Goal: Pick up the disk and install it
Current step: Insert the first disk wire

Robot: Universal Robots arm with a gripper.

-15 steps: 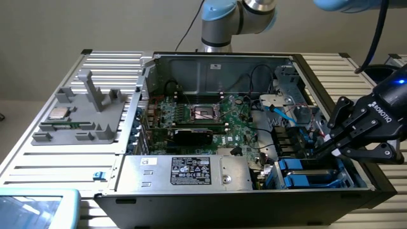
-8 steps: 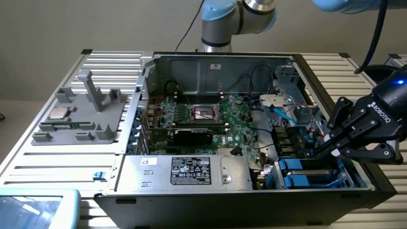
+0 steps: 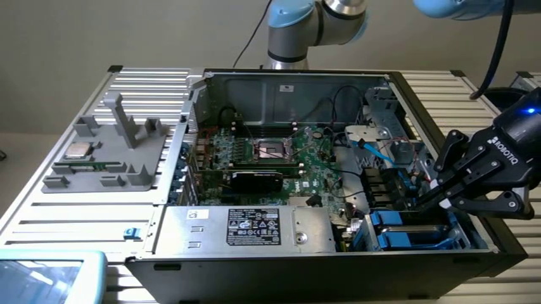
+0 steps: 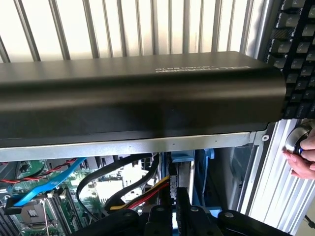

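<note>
Angling the pincer [image 3: 425,204] down into a corner of the computer case [image 3: 253,275], I judge it is there to seat the disk [image 3: 396,220], lying blue-framed just under its tip; its jaws are nearly shut.

Exterior view: my arm [image 3: 317,25] is up at twelve o'clock, a silver-grey tube with pale blue caps on the joints. A black cable [image 3: 498,54] hangs down around one o'clock. Over at three o'clock there's the gripper [image 3: 444,199], all black, with white ROBOTIQ lettering along its body and a small blue light [image 3: 530,111] glowing on the wrist.
</note>
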